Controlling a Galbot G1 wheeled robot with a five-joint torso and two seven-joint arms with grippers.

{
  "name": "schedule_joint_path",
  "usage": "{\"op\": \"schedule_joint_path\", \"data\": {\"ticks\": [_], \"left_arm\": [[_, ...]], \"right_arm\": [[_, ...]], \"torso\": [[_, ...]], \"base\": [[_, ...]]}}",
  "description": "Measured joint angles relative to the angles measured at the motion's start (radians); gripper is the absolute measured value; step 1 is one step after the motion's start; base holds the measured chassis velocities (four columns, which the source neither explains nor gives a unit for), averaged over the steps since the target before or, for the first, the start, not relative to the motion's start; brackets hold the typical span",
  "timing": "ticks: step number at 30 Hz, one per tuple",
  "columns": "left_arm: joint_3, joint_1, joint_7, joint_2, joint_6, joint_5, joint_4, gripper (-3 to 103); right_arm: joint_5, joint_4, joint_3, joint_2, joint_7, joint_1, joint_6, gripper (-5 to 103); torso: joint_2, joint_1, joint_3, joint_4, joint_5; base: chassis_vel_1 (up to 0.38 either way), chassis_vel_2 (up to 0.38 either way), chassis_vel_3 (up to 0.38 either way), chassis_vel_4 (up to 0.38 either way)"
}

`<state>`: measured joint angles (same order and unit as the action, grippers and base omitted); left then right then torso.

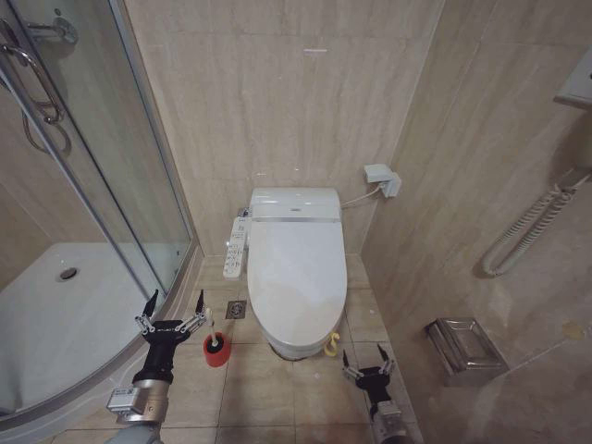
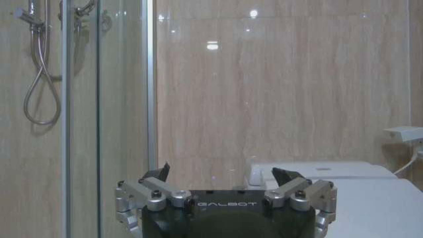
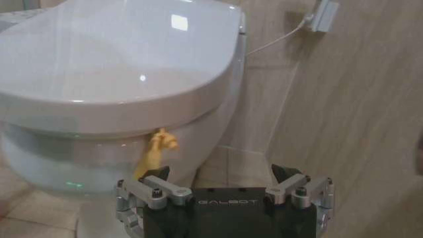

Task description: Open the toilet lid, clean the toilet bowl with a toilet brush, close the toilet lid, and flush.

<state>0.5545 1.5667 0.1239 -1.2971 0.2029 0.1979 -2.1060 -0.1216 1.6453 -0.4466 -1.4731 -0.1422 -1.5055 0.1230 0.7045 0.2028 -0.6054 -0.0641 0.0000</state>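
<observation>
We saw the toilet lid (image 1: 296,264) lying closed on the toilet, its yellow loop tag (image 1: 332,346) hanging at the front edge. The left gripper (image 1: 173,306) hovered wide open, empty, beside the toilet brush (image 1: 215,349). The right gripper (image 1: 367,359) was open, empty, near the tag.

Tiled bathroom: toilet (image 1: 294,277), shower enclosure (image 1: 83,185)

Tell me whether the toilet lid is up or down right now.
Down. The toilet lid lies flat over the bowl, smooth top facing up, its yellow loop tag hanging at the front edge.
</observation>
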Motion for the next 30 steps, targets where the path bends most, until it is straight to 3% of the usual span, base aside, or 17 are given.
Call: {"op": "schedule_joint_path", "data": {"ticks": [11,30], "left_arm": [[0.0,0.0,0.0,0.0,0.0,0.0,0.0,100],[0.0,0.0,0.0,0.0,0.0,0.0,0.0,100]], "right_arm": [[-0.014,-0.012,0.067,-0.013,-0.019,0.014,0.003,100],[-0.02,-0.229,0.033,-0.022,-0.024,0.18,0.031,100]], "torso": [[0.0,0.0,0.0,-0.0001,-0.0001],[0.0,0.0,0.0,0.0001,0.0]], "base": [[0.0,0.0,0.0,0.0],[0.0,0.0,0.0,0.0]]}}
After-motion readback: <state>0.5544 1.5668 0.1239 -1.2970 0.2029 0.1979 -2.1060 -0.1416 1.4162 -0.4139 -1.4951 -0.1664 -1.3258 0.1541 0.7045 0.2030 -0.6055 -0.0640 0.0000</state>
